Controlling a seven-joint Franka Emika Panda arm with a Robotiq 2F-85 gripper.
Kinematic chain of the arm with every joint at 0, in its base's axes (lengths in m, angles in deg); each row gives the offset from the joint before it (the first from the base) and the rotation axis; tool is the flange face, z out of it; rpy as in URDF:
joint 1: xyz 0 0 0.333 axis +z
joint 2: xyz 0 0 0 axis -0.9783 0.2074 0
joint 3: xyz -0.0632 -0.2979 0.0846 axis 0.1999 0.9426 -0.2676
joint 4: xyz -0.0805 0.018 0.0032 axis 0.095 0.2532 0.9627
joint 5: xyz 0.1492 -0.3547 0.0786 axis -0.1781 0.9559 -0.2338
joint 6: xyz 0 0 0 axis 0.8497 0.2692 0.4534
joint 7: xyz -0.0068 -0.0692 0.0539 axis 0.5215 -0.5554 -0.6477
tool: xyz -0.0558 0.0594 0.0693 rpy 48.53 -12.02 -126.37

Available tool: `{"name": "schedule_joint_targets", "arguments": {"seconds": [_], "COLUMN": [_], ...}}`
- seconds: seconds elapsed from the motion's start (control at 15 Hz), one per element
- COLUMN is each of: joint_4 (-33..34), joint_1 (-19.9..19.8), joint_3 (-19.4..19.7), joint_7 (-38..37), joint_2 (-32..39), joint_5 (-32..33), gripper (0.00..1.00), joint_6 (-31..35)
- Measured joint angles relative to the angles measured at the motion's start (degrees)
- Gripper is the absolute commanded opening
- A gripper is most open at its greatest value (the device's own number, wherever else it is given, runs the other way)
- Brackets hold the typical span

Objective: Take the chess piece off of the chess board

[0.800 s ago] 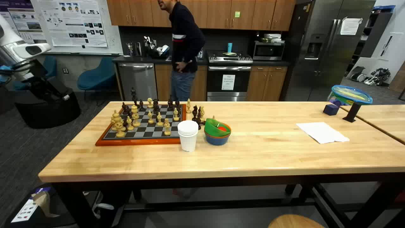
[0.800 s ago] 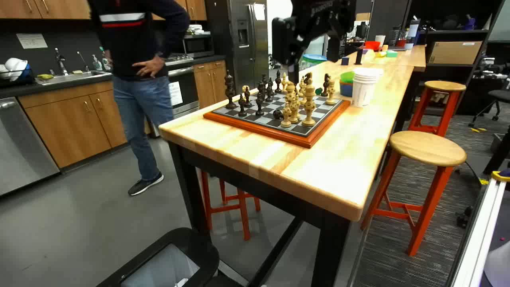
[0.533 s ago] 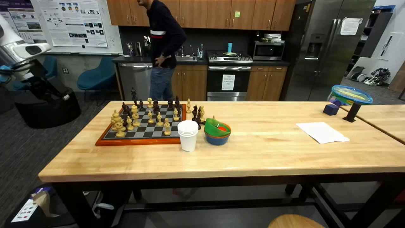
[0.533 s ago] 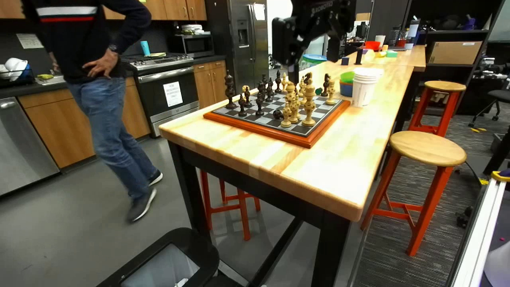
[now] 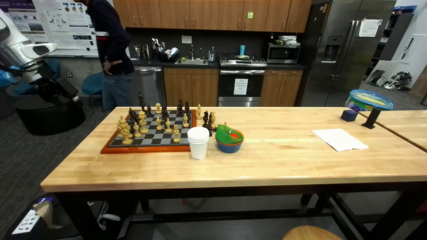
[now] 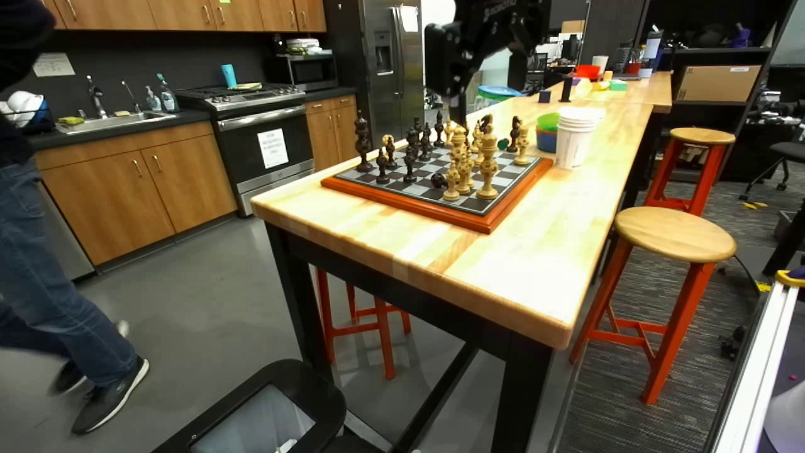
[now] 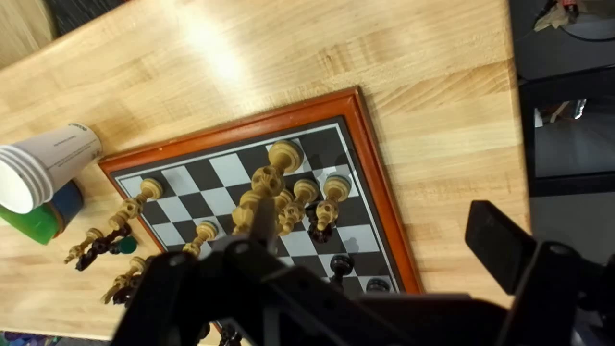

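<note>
The chess board frame (image 7: 378,187) is finished in glossy wood. The tabletop (image 5: 283,163) is surfaced with smooth, semi-gloss wood. The cups (image 7: 60,156) are formed of matt paper. The refrigerator (image 5: 355,61) is faced with metal; rough texture is shown by the carpet (image 5: 31,156).

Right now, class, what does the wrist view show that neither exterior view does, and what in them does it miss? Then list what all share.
Only the wrist view: a small shiny scrap beyond the edge of the table; I cannot find it in either exterior view.
In both exterior views only: a person, the refrigerator, the stove and the microwave.
All share: the chess board with chess pieces on it, the white cups, the green bowl and the claw.
</note>
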Motion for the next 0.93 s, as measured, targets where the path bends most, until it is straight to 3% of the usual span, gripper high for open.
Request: {"name": "schedule_joint_targets", "arguments": {"seconds": [0.67, 0.93], "joint_4": [14.12, 19.99], "joint_1": [-0.34, 0.14], "joint_3": [5.26, 10.14], "joint_7": [4.97, 15.01], "joint_2": [17.44, 24.79], "joint_5": [10.85, 10.38], "gripper": [1.0, 1.0], "joint_6": [9.78, 14.81]}}
